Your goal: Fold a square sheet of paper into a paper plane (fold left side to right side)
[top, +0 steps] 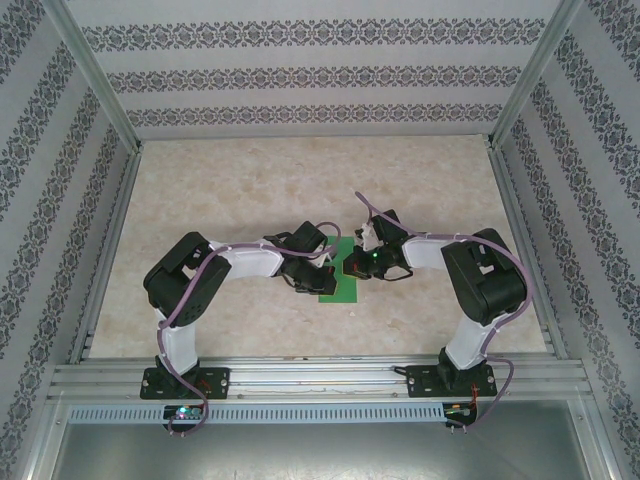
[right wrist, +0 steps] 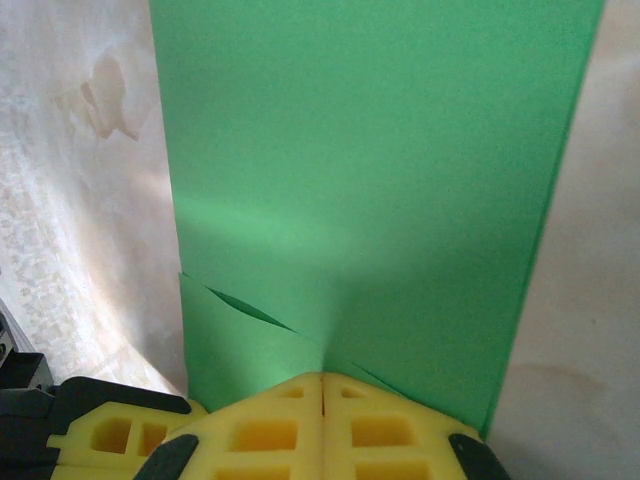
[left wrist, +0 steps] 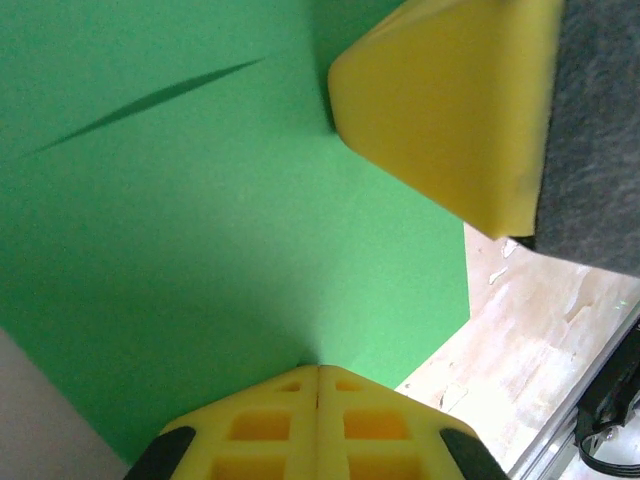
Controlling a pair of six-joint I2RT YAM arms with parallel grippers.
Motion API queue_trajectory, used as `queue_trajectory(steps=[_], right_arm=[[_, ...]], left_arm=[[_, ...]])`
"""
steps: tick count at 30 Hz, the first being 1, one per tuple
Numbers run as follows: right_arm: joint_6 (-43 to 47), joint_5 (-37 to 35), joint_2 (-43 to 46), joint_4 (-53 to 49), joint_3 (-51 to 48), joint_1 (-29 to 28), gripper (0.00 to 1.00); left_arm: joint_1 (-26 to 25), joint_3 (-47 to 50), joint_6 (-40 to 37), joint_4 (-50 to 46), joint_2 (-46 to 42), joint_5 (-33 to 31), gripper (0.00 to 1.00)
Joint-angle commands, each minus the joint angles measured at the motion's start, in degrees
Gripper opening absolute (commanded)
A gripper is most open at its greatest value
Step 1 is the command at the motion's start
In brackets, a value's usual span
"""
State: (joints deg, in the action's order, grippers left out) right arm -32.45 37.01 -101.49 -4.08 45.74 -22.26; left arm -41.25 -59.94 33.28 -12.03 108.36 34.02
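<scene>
Setting: a pale marbled worktop (top: 250,190), bounded by metal rails (top: 320,380) and patterned walls (top: 300,75).

Arms: the left arm (top: 245,262) and right arm (top: 440,250) bend inward from their bases. They meet nose to nose at the middle of the worktop.

Paper, place: the bright green paper (top: 338,290) lies at the centre of the worktop, directly under the two meeting wrists. From above, its near edge and a far corner show around them.

Paper, form: in the right wrist view it is a straight-sided band running away from the jaws, with worktop on either side. A dark slit (right wrist: 250,310) close to the jaws shows one layer lying over another. The left wrist view has a similar slit (left wrist: 150,100) at upper left.

Left jaws: closed, with the yellow fingertips (left wrist: 260,430) meeting along a single seam. The tip is set against the green surface. Whether a layer is pinched between them cannot be told.

Right jaws: closed in the same way, fingertips (right wrist: 380,430) together. Shallow creases in the paper converge on the tip. Whether it grips the paper cannot be told.

Opposite finger: in the left wrist view, a yellow finger (left wrist: 450,100) of the right jaws with a grey pad (left wrist: 600,130) sits over the paper. It is near the paper's right edge and apart from the left fingertips.
</scene>
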Motion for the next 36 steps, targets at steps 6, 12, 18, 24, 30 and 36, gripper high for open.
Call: queue_trajectory(steps=[6,12,18,24,30,36], right_arm=[[3.53,-10.25,-5.19,-6.81,-1.00,1.38,0.00],[4.39,-10.73,-5.67,-7.27,-0.86,1.96,0.00],[4.82,-10.80,-5.80,-7.88,-0.40,2.22,0.00],[5.15,-10.91,-5.94,-8.21,-0.38,2.48,0.00],[5.26,-10.47,-5.87,-8.24,-0.30,2.48,0.00],[5.38,-9.33,-5.34,-8.17,-0.12,2.48,0.00]], left_arm=[[-0.50,3.15,-1.67,-4.74,-2.13,-2.57,0.06],[-0.45,4.91,-2.16,-5.16,-2.89,-2.55,0.06],[-0.50,7.06,-2.24,-5.76,-3.88,-3.38,0.06],[-0.44,9.08,-1.84,-5.57,-4.81,-3.86,0.06],[-0.45,11.44,-0.94,-4.51,-6.14,-4.52,0.06],[-0.41,12.91,-0.67,-3.70,-7.90,-4.66,0.06]])
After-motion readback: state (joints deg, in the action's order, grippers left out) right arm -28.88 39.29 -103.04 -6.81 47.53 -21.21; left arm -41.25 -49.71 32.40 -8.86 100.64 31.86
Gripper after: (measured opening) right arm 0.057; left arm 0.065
